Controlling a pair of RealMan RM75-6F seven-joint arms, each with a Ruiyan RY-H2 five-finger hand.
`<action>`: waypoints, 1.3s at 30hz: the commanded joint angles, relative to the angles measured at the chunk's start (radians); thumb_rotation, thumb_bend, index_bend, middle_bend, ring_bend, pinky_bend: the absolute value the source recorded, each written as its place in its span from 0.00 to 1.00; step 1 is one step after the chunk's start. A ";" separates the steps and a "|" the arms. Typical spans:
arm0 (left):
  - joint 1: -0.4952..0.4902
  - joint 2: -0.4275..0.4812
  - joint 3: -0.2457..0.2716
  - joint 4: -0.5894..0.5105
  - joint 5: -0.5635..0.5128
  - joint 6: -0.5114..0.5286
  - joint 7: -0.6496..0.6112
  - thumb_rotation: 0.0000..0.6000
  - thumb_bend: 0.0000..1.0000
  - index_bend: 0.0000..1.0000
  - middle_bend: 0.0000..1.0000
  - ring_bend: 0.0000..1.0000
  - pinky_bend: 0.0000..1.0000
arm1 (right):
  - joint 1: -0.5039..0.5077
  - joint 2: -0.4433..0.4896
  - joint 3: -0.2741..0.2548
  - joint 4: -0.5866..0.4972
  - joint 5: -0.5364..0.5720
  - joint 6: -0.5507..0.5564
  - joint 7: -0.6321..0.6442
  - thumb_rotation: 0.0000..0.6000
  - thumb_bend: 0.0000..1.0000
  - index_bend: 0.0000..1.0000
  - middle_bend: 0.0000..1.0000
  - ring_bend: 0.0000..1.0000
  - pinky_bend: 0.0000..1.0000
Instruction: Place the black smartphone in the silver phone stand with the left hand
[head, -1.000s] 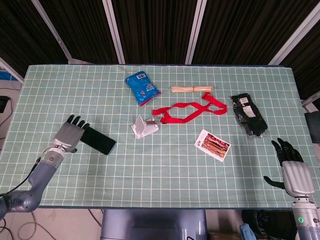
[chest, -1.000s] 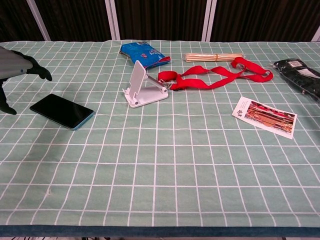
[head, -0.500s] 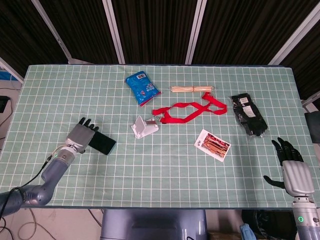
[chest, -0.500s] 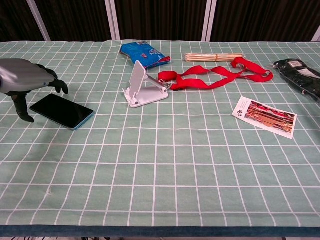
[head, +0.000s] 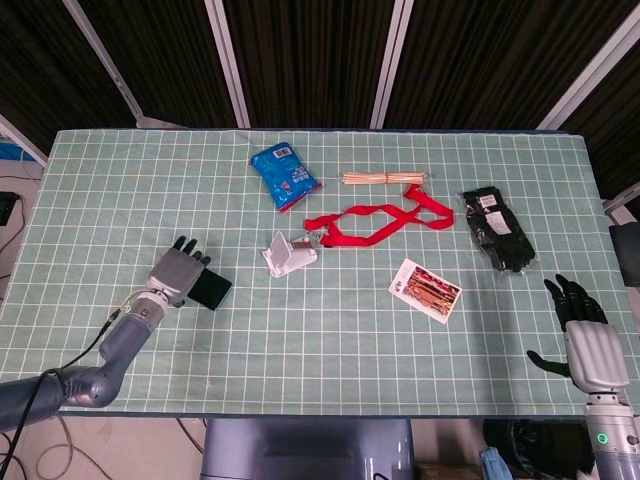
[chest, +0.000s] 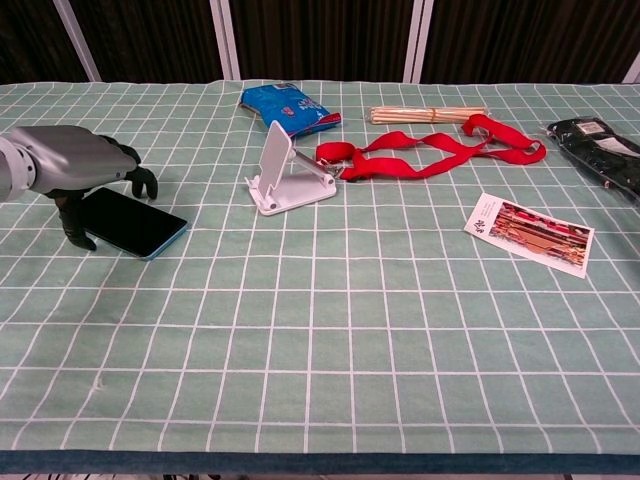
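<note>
The black smartphone (head: 209, 289) (chest: 135, 223) lies flat on the green checked cloth at the left. My left hand (head: 176, 272) (chest: 85, 172) hovers over its left end, fingers spread and curved down around it, thumb at the near edge; I cannot see a firm grip. The silver phone stand (head: 289, 254) (chest: 288, 172) stands upright to the right of the phone, empty. My right hand (head: 583, 330) is over the table's right front corner, fingers apart, holding nothing.
A blue packet (head: 283, 174) and a bundle of wooden sticks (head: 384, 178) lie at the back. A red lanyard (head: 378, 220) stretches right of the stand. A printed card (head: 425, 289) and black gloves (head: 497, 229) lie at the right.
My left hand has moved right and down, from beside the phone's left end to over it, fingers now curving around it. The phone and right hand have not moved.
</note>
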 joint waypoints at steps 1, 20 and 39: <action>-0.003 -0.002 0.006 0.001 0.000 0.003 -0.006 1.00 0.11 0.23 0.24 0.05 0.08 | 0.000 0.000 0.000 0.000 0.000 0.000 0.001 1.00 0.16 0.00 0.00 0.00 0.15; -0.025 -0.020 0.039 0.014 0.000 0.016 -0.036 1.00 0.15 0.31 0.32 0.06 0.08 | 0.000 0.003 -0.001 -0.005 0.002 -0.001 0.009 1.00 0.18 0.00 0.00 0.00 0.15; -0.007 -0.041 0.059 0.051 0.060 0.044 -0.103 1.00 0.42 0.62 0.67 0.21 0.11 | -0.001 0.005 -0.001 -0.010 0.005 -0.001 0.022 1.00 0.18 0.00 0.00 0.00 0.15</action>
